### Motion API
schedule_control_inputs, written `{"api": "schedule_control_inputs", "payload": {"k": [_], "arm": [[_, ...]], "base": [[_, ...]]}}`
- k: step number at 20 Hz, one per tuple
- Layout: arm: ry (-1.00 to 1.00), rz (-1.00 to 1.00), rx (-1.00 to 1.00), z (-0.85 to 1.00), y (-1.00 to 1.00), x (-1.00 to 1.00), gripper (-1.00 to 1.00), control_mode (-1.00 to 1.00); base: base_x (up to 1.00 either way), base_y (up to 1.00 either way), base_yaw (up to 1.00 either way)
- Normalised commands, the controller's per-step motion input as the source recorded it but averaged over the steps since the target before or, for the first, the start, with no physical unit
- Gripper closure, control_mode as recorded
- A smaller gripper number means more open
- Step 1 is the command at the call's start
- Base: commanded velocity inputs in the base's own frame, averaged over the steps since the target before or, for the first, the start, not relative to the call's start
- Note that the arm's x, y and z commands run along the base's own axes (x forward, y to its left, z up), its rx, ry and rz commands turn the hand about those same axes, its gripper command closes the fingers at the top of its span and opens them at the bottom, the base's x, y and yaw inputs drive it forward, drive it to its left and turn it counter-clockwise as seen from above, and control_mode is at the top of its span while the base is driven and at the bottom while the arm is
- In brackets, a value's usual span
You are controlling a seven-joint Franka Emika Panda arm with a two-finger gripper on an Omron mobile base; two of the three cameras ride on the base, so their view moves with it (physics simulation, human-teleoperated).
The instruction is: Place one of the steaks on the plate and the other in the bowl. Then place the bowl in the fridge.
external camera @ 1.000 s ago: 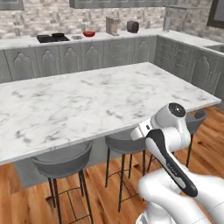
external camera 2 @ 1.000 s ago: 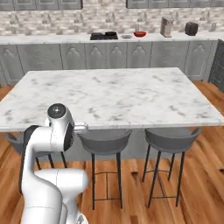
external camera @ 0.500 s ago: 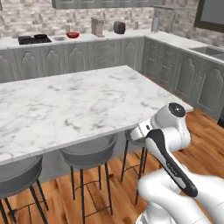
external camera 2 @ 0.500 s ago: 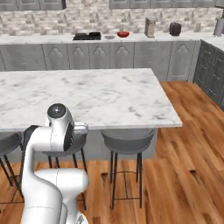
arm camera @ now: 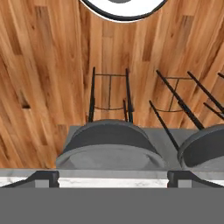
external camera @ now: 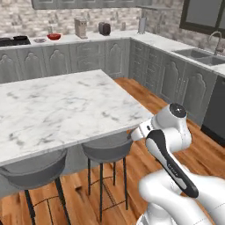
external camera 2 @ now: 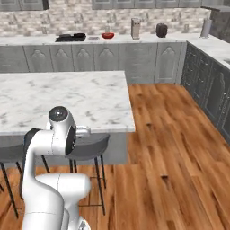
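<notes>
Red bowl: round, upright, rim up, so no long axis to report; it stands on the far surface against the stone-tiled back wall, also seen from the right base view; contents too small to tell. Plate: a small pale flat disc just beside the bowl, between it and the dark frying pans on the hob; what lies on it cannot be made out. Steaks: too small at this range to pick out. Pincer: seen from the hand view, two dark fingertips set wide apart at the bottom edge, released, nothing between them; it points down at a grey bar stool on the wooden floor, with the marble edge of the island just below the stool in that view. Bowl relative to pincer: well apart, the whole island lying between the arm and the far surface. Other items on the far surface: a tall pale canister, a dark toaster-like box. A sink sits in the side run at right.
</notes>
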Motion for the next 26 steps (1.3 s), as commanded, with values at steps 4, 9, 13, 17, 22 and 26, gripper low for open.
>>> {"api": "schedule_control_inputs", "payload": {"k": [4, 9, 13, 17, 22, 26], "arm": [[0.00, 0.00, 0.00, 0.00, 0.00, 0.00, -1.00, 1.00], [0.00, 0.00, 0.00, 0.00, 0.00, 0.00, -1.00, 1.00], [0.00, 0.00, 0.00, 0.00, 0.00, 0.00, -1.00, 1.00], [0.00, 0.00, 0.00, 0.00, 0.00, 0.00, -1.00, 1.00], [0.00, 0.00, 0.00, 0.00, 0.00, 0.00, -1.00, 1.00], [0.00, 0.00, 0.00, 0.00, 0.00, 0.00, -1.00, 1.00]], "base": [[0.33, -0.97, 0.00], [0.44, -0.90, 0.00], [0.51, -0.86, 0.00], [0.53, -0.83, 0.00], [0.73, -0.64, 0.00], [0.97, -0.24, 0.04]]}}
